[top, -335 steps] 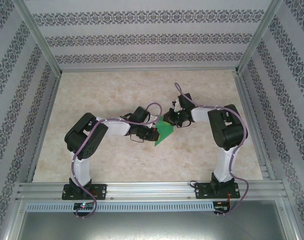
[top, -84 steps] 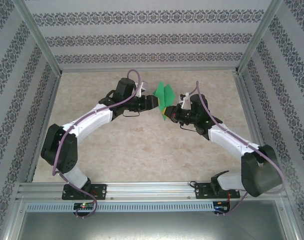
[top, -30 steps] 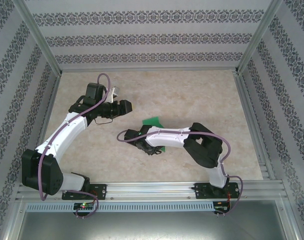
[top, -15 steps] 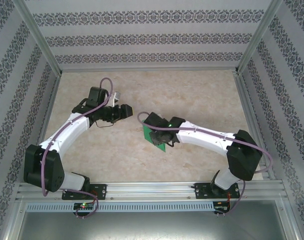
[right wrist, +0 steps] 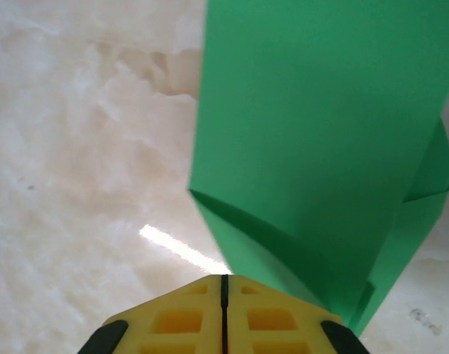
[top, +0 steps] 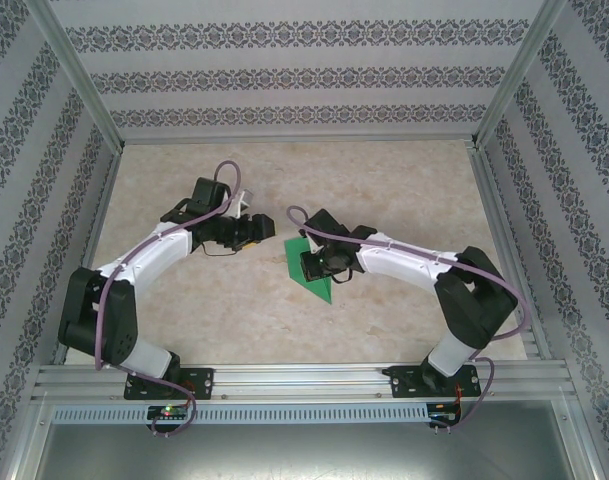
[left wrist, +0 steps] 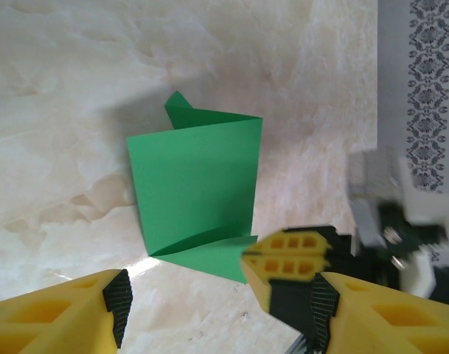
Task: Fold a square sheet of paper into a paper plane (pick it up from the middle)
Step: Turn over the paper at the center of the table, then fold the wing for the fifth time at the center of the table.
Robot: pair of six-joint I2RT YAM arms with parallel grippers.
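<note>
Over mid-table (top: 384, 180), right arm (top: 404, 262) leftward, gripper shut above paper (top: 309, 283)

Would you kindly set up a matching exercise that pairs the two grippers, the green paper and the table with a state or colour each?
Things:
1. left gripper
2. right gripper
3. sheet of paper
4. table

States or colours:
A. marbled beige
B. bright green, folded with visible creases
C. open, holding nothing
D. shut above the paper

Pairs: 1-C, 2-D, 3-B, 4-A
</note>
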